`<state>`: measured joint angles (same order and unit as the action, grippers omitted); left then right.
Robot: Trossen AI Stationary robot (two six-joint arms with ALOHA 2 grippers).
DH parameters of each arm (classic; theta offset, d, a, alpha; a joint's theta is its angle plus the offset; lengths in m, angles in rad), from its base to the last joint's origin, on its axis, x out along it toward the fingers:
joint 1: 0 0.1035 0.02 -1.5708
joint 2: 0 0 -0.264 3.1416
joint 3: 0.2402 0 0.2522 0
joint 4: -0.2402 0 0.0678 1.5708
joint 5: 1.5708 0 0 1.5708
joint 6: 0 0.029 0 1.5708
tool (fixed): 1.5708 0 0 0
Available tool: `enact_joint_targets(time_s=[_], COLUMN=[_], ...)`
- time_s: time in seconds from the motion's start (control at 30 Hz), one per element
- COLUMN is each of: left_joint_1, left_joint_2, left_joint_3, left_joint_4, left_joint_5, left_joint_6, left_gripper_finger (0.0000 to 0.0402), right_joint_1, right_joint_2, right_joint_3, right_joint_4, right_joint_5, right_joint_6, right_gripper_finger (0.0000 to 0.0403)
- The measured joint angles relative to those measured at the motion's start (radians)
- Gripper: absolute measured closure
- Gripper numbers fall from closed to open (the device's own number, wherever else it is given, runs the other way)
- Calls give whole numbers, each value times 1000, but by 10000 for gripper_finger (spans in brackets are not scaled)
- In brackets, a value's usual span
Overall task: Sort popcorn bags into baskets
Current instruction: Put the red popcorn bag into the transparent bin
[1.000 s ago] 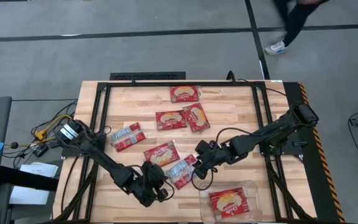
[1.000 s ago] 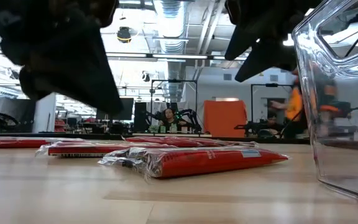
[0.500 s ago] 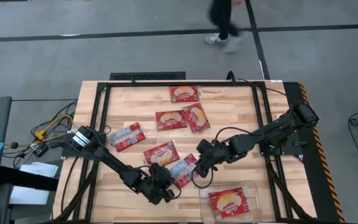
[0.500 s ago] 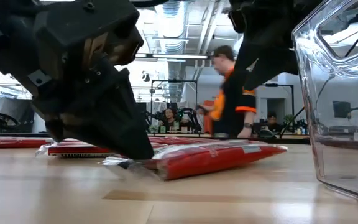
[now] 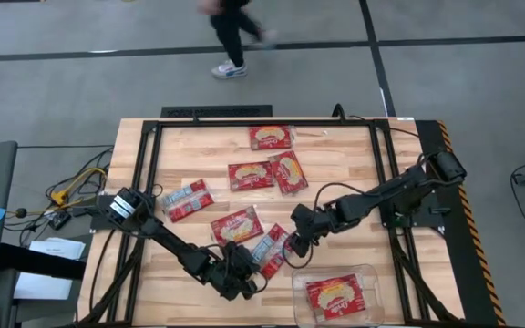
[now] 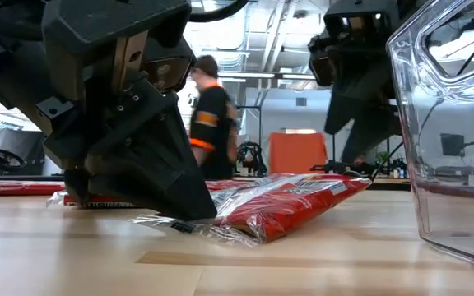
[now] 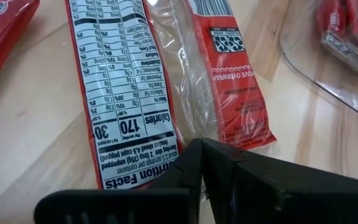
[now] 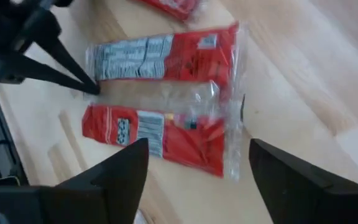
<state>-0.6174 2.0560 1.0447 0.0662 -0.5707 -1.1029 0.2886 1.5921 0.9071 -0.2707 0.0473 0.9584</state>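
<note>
Several red popcorn bags lie flat on the wooden table. One bag [image 5: 272,246], clear-wrapped with a white nutrition panel, sits between my two grippers, also in the left wrist view [image 7: 123,93] and the right wrist view [image 8: 166,62]. My left gripper [image 5: 250,268] is shut and presses on its near-left edge. My right gripper [image 8: 197,180] hovers open just right of and above the bag [image 5: 293,246], touching nothing. The clear basket [image 5: 368,273] stands at the near edge with one bag [image 5: 334,293] inside it. My left gripper [image 7: 201,149] presses on the clear wrap edge [image 7: 190,127] at the bag's near-left end with its two shut fingers. The fingers slant down from the table's left [image 6: 183,219]. The bag's pressed end rests on the table [image 6: 245,234], and its other end [image 6: 344,185] is tilted up.
Other bags lie farther back: one [image 5: 236,225] just behind the pressed one, one [image 5: 186,199] to the left, two [image 5: 250,174] [image 5: 287,171] mid-table, one [image 5: 272,137] at the far edge. The basket wall [image 6: 451,123] stands close on the right. A person [image 5: 231,32] walks beyond the table.
My left gripper has moved right and down onto the bag's near-left edge and pressed it down. The bag lay flat before; now its right end is tipped up while the pressed end stays on the table. A person has walked leftward behind the table.
</note>
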Motion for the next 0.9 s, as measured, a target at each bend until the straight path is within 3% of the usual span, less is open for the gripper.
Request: enact_joint_targets(time_s=[0.2, 0.57, 0.9], left_joint_1=[9, 16, 25], left_joint_2=[0, 0, 0], left_joint_3=[-1, -2, -3], left_joint_4=[-3, -2, -3], left_joint_5=[8, 14, 13], left_joint_6=[11, 25, 35], left_gripper_finger=[402, 402, 402], right_joint_1=[-66, -142, -139], right_joint_2=[0, 0, 148], right_joint_3=[0, 0, -2], right_joint_4=[-9, 27, 137], right_joint_5=[-3, -76, -188], right_joint_6=[-145, -285, -286], right_gripper_finger=[68, 69, 66])
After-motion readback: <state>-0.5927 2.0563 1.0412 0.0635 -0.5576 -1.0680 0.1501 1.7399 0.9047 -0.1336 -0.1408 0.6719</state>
